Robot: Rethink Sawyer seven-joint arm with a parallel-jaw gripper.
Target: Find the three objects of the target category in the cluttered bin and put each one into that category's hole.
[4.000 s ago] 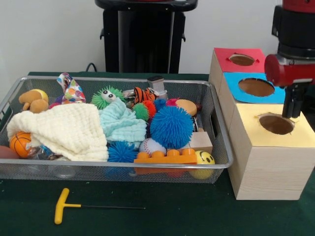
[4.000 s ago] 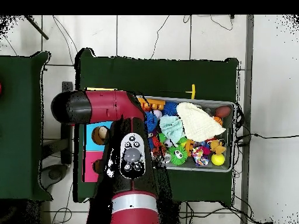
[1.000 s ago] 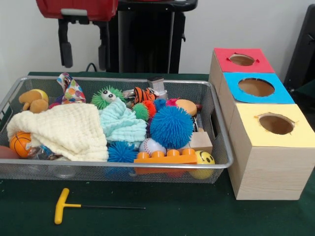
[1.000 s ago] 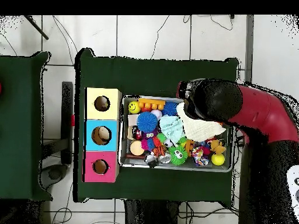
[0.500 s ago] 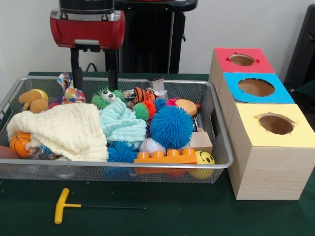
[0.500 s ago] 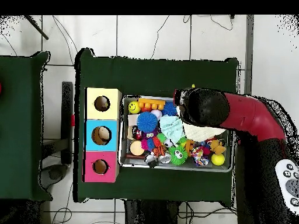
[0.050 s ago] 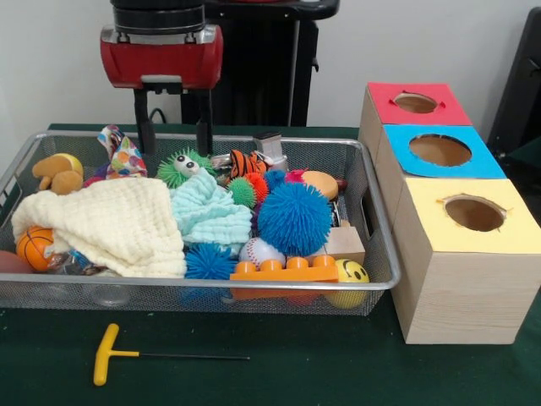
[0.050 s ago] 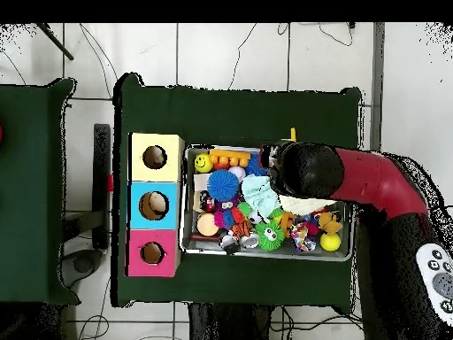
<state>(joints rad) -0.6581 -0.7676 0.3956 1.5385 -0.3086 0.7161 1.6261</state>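
The wire bin [image 7: 372, 211] is heaped with toys: a cream cloth [image 7: 110, 224], a pale blue cloth [image 7: 207, 211], a big blue spiky ball [image 7: 294, 218], a baseball [image 7: 260, 250], a basketball [image 7: 35, 247] and a smiley ball [image 7: 348, 275]. My gripper [image 7: 176, 149] hangs open and empty over the bin's near side, its fingertips high above the cloths. Beside the bin stand three boxes with a red hole [image 7: 415, 102], a blue hole [image 7: 439, 150] and a yellow hole [image 7: 474, 213]. In the overhead view the arm [image 8: 305, 170] hides the gripper and part of the cloth.
A tiger toy [image 7: 248, 161], an orange brick [image 7: 283, 271], a wooden block [image 7: 345, 241] and a plush [image 7: 57, 172] also lie in the bin. A yellow-handled T key [image 7: 110, 351] rests on the green table in front of the bin.
The gripper came from over the yellow hole across to the bin. Over the last second it has dropped lower and shifted slightly right in the front view, still open.
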